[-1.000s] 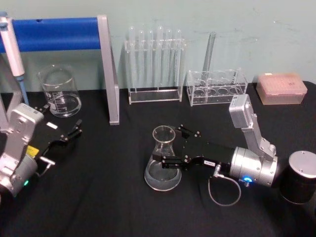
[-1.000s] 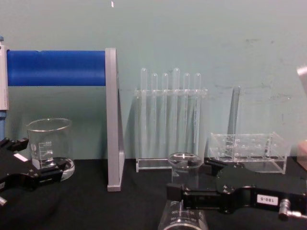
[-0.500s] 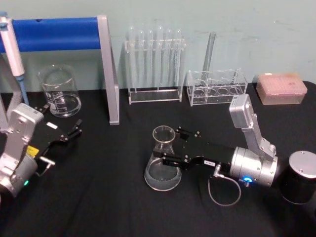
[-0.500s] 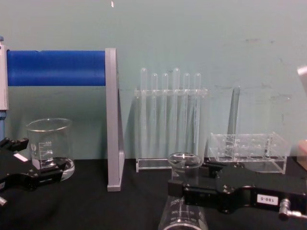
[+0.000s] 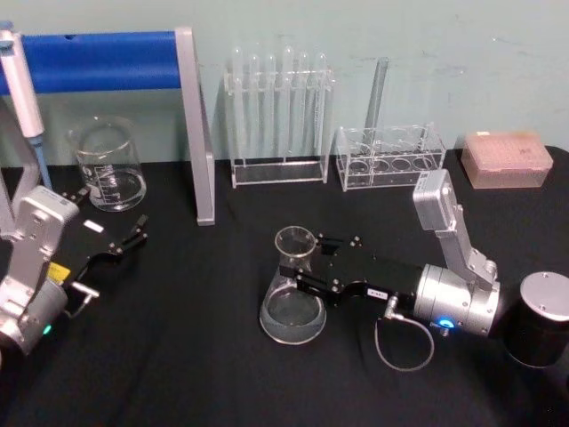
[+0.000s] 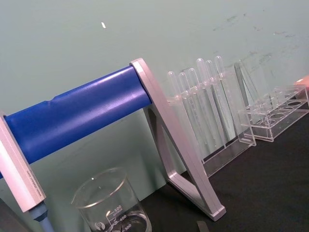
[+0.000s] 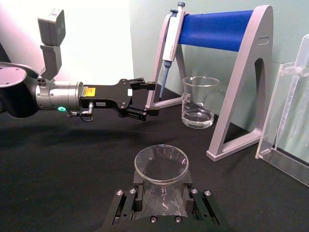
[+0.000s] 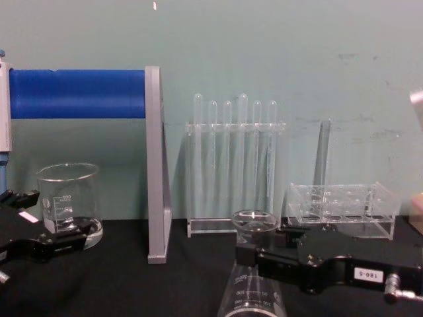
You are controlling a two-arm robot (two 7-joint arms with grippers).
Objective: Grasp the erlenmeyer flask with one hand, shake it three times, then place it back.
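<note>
We find the right gripper [image 5: 300, 267] pinching the erlenmeyer flask [image 5: 289, 316] at its neck; the left gripper [image 5: 138, 231], spread, sits well left of the flask.

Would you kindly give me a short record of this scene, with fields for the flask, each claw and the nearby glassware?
flask: erlenmeyer flask, upright on the black table
right arm: right claw, reaching in level at the flask's neck
left arm: left claw, open, holding nothing, idle near the beaker
behind: test tube rack; blue stand with a pipette hung on it
stage: flask resting on the table, not lifted
</note>
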